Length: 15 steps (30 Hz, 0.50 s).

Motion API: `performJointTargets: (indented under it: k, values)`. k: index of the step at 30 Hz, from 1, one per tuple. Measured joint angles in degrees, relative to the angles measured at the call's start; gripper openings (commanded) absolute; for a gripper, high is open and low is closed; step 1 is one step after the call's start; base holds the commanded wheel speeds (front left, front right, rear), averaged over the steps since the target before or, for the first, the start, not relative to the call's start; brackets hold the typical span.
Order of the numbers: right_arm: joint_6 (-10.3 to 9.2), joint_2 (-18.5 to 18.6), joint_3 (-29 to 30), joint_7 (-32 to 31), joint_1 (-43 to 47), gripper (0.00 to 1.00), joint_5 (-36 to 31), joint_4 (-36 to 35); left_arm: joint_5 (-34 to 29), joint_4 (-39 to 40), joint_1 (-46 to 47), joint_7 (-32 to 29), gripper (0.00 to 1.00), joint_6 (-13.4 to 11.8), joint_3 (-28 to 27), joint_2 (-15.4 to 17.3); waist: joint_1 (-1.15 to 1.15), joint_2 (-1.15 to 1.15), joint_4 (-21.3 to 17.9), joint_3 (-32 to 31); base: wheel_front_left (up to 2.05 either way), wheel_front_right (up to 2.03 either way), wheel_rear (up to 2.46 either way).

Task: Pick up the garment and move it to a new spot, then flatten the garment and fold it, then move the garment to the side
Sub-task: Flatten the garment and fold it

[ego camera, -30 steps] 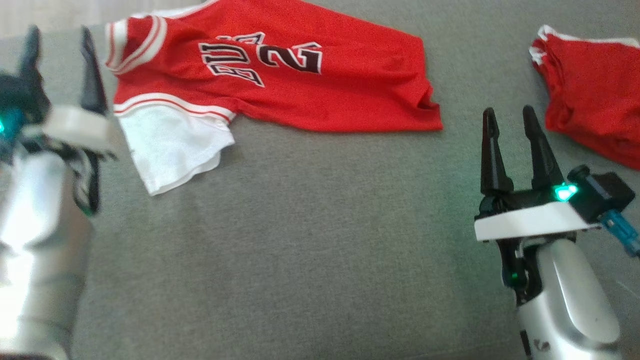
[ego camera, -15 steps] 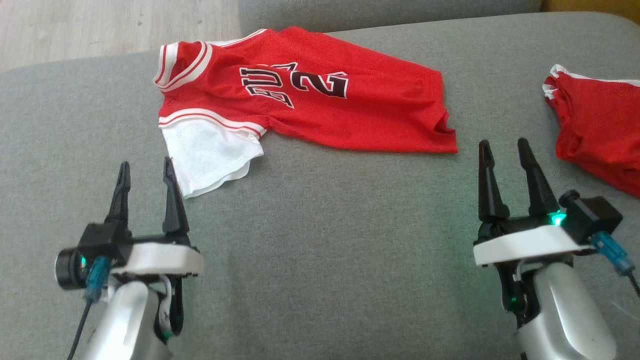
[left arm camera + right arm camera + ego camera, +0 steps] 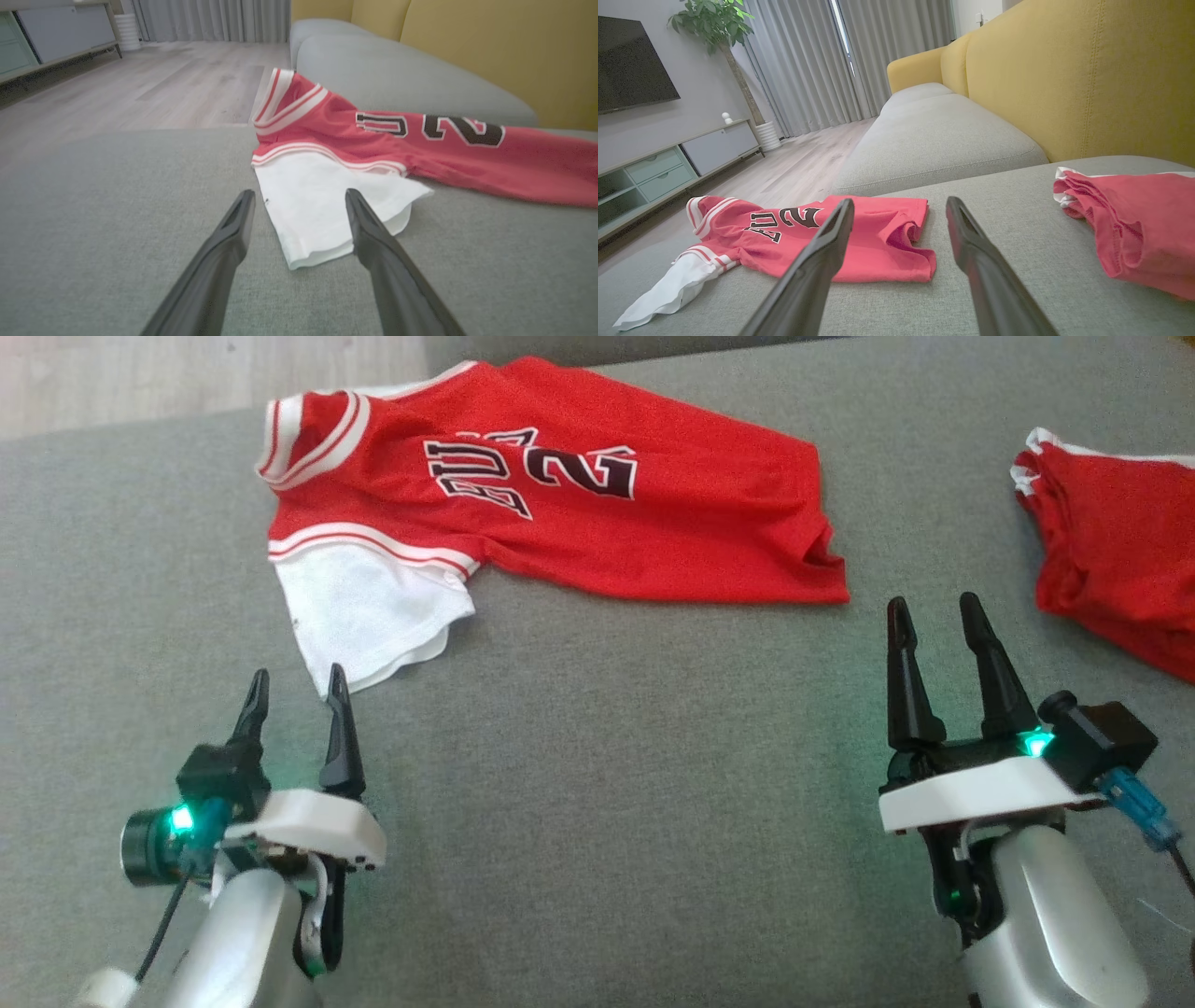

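Left tool (image 3: 297, 672) first: its two dark fingers stand well apart and hold nothing, the tips just short of the loose corner of the white sleeve (image 3: 369, 611). Whether one tip brushes the cloth I cannot tell. A second ago that arm was up high at the left edge of the head view, a blur close to the camera. It has since come down low over the seat and lined up on the sleeve, which the left wrist view frames between the fingers. The head has shifted a little too, so the jersey's apparent slide is not its own.

The red jersey (image 3: 597, 523) lies folded in half lengthwise, number side up, across the far-left part of the grey sofa seat (image 3: 607, 803), with its collar toward the left edge and its creased hem toward the middle. It looks already flattened and folded once, so I'd say the rest of the folding and the move to the side are still ahead.

Right tool (image 3: 934, 600) is also spread and empty, near the hem corner, about where it was. Beyond it, by the seat's right edge, a second red garment (image 3: 1120, 551) sits in a folded bundle, well apart from the jersey.
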State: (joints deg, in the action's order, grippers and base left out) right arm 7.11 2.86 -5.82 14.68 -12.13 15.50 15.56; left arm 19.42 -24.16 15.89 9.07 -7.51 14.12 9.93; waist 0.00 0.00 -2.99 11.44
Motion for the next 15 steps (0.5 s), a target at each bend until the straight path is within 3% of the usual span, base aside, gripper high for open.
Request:
performJointTargets:
  k: [15]
  values:
    - [0.0, 0.0, -0.5, 0.0, -1.3, 1.0, 1.0, -0.7, -0.3, -13.4, 9.0, -7.5, 1.0, -1.4, -0.1, 2.4, 0.0, 0.0, -3.2, 4.4, 0.0, 0.0, 0.0]
